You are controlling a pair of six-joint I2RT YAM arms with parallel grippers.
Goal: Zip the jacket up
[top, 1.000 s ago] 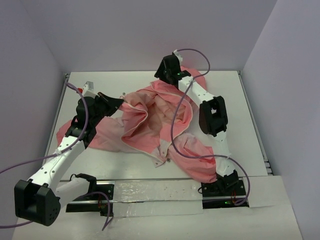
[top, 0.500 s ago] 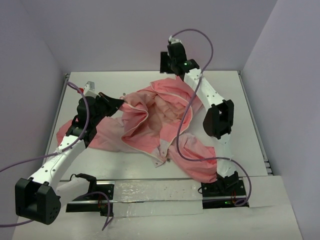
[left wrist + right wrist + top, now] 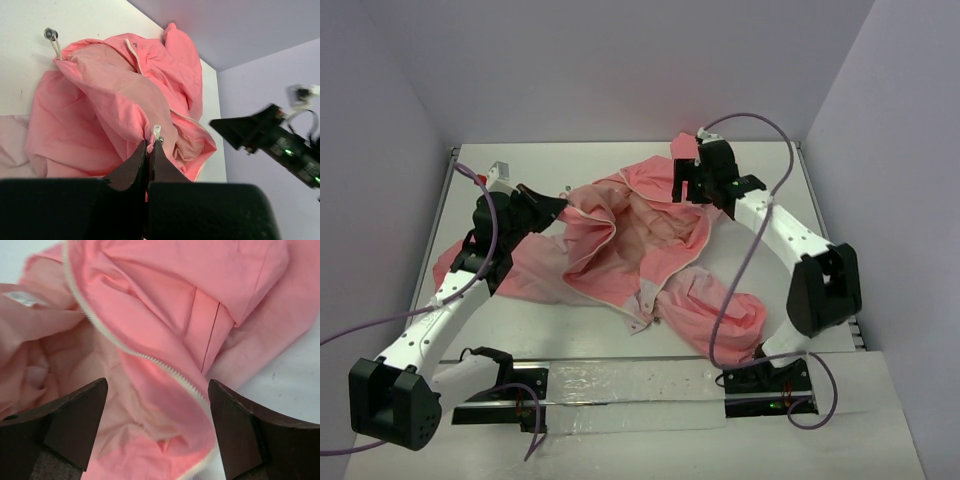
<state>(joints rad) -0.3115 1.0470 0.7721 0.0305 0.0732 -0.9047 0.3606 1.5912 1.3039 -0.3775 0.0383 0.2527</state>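
The salmon-pink jacket (image 3: pixel 640 235) lies open and crumpled in the middle of the white table (image 3: pixel 800 200), its paler lining facing up. My left gripper (image 3: pixel 560 207) is at the jacket's left front edge. In the left wrist view it (image 3: pixel 151 143) is shut on a fold of that edge, with a small white zipper piece (image 3: pixel 157 132) just past the fingertips. My right gripper (image 3: pixel 686 185) hovers over the jacket's upper right part. Its jaws (image 3: pixel 157 407) stand wide open with nothing between them, above the cream zipper teeth (image 3: pixel 150 359) of the right front edge.
One sleeve (image 3: pixel 455 265) trails toward the left table edge and another (image 3: pixel 720 320) lies near the right arm's base (image 3: pixel 768 380). A small metal-tipped cord (image 3: pixel 51 36) lies on the table by the jacket. Walls enclose the table at the back and both sides.
My right arm has swung from the back of the table to the right and come over the jacket's right front edge, with its jaws wider. The left arm has not moved.
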